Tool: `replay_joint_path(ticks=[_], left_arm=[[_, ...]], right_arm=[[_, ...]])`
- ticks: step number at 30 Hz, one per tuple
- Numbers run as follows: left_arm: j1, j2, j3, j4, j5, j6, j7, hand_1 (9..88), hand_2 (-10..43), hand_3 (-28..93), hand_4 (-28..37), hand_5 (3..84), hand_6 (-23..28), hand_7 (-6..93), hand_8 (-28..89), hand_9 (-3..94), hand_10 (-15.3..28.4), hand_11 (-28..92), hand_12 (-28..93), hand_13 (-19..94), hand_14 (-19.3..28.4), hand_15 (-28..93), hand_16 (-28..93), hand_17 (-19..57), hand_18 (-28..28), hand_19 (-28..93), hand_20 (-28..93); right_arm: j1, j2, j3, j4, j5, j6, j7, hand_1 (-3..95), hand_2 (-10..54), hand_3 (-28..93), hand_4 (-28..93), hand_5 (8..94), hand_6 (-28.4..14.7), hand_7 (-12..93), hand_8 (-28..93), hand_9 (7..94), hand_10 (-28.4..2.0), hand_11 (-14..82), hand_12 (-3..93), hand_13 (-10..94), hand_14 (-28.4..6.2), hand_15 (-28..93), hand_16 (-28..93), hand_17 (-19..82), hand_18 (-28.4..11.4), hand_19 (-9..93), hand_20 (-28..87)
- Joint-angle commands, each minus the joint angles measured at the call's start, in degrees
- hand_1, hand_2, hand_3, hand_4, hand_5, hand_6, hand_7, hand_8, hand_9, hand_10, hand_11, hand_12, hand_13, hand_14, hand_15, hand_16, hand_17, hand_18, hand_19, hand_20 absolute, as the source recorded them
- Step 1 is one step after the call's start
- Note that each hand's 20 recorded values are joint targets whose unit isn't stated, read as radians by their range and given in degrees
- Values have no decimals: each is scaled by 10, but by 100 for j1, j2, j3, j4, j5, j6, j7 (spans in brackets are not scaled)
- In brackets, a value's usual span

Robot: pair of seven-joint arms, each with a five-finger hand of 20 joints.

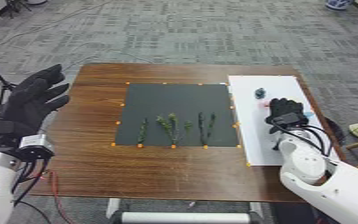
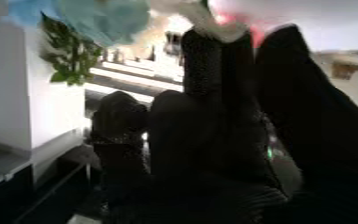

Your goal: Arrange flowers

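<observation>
Carpet: grey, patterned (image 1: 184,35); runs round the table.
Left hand (image 1: 35,100): raised beside the table's left side; wide, fingers extended, nothing held.
Table (image 1: 95,165): brown wood, visible grain; a red cable (image 1: 55,187) hangs at its near left corner.
Mat (image 1: 162,97): dark, flat; orange markers along its edges.
Green sprigs (image 1: 173,129): laid side by side on the near half of the mat; tips pointing away from the robot.
White board (image 1: 251,127): on the table, right of the mat; small dark blue item (image 1: 260,93) near its far end.
Right hand (image 1: 285,111): over the board; fairly narrow; cannot tell whether it is holding.
Flowers: right wrist view gives leaves (image 2: 69,52), blue bloom (image 2: 104,20), white bloom (image 2: 189,12), pink bloom (image 2: 238,20); near that hand.
Obstruction: right hand and arm cover part of the board.
Vase (image 1: 339,4): blue and white; on the floor, far right.
</observation>
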Motion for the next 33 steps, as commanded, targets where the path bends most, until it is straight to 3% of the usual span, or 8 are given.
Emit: replay_joint_path(ticks=[1,5,7,10,13,17,27,33], left_arm=[[74,-58,-54,-68,13,5,0,251,-25,701,-277,232,13,202,-100,162,91,220,197,75,124,432,-44,-109,191,389,116],[96,-67,-67,-81,23,21,-14,251,-25,702,-278,231,13,203,-100,161,91,219,197,75,123,431,-45,-109,191,390,115],[76,-72,-50,-74,23,8,-15,251,-25,702,-278,232,13,203,-99,161,90,219,197,75,123,430,-45,-109,191,389,115],[45,-58,-19,-60,35,-4,-3,251,-26,703,-278,232,13,203,-100,162,90,220,197,75,123,431,-44,-109,191,389,115],[74,-60,-46,-67,26,10,-11,252,-25,701,-279,232,13,203,-100,162,90,220,197,75,123,431,-45,-109,191,389,115],[49,-51,-44,-54,21,1,-35,251,-26,702,-278,232,13,203,-100,162,90,220,197,75,123,432,-45,-109,191,389,115],[36,-28,-21,-42,12,-30,-34,252,-24,700,-278,231,13,204,-100,162,90,219,197,75,123,433,-45,-109,190,388,115],[14,-25,-6,-33,10,-35,-49,253,-23,698,-277,231,13,203,-101,162,90,217,197,75,123,431,-45,-109,191,389,115]], right_arm=[[16,19,-174,362,-106,698,-401,531,-95,795,-282,665,28,525,94,775,-50,252,530,732,-41,810,374,445,-191,932,529],[1,44,-124,224,-213,1057,-392,531,-95,828,-282,702,21,515,84,810,-49,237,542,748,-40,799,387,460,-192,932,528],[-183,85,165,-43,-370,400,-95,527,-95,832,-282,688,21,527,90,801,-52,235,552,747,-43,801,396,456,-194,932,537],[-644,239,707,-438,-235,-154,-133,485,-95,815,-282,622,22,444,30,708,-59,168,451,688,-57,815,397,408,-193,926,547],[-1079,361,1241,-729,12,-635,-329,390,-95,854,-282,564,11,316,-121,571,-90,249,256,619,-75,826,362,351,-197,892,556],[-1435,389,1671,-853,206,-1087,-388,328,-95,860,-283,479,-32,239,-115,494,-112,209,221,573,-93,835,339,319,-208,871,563],[-1623,309,1704,-709,267,-1101,-462,330,-95,811,-283,511,-27,250,-110,551,-113,208,219,591,-91,844,323,329,-211,881,566],[-1247,197,1111,-311,101,-296,-480,381,-95,820,-283,582,12,308,-137,643,-87,277,242,650,-70,841,332,373,-200,912,557]])
